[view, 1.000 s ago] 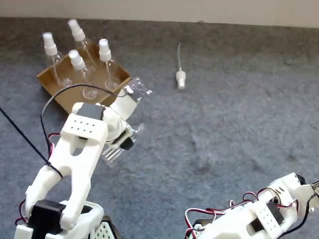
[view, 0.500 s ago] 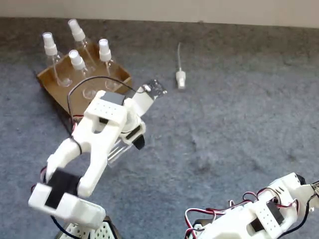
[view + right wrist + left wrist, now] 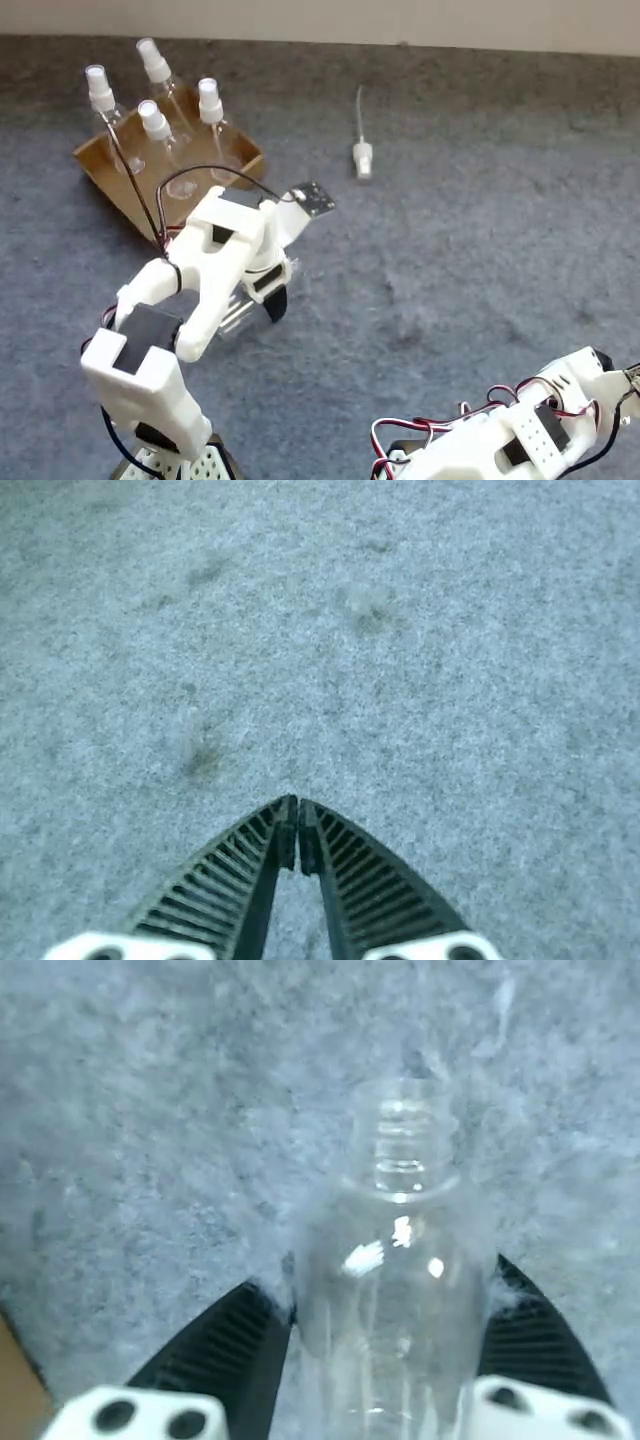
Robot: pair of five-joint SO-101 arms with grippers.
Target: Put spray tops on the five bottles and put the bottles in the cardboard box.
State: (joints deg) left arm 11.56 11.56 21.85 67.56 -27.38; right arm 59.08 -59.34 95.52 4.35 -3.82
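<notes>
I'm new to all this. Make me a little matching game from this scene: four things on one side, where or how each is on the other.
1. uncapped bottle
2. loose spray top
3. four capped bottles
4. right claw

A. standing in the cardboard box
B. shut, holding nothing
C. lying on the table
D. gripped by the left claw

Pairs: 1-D, 2-C, 3-A, 4-B

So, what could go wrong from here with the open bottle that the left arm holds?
The clear bottle sits between the left arm's fingers by its smooth round body, so it might slip or turn when a top is pushed on.
The last spray top lies flat on the carpet; its thin tube may miss the narrow neck.
The box holds four capped bottles, so placing the fifth could knock one over.
</notes>
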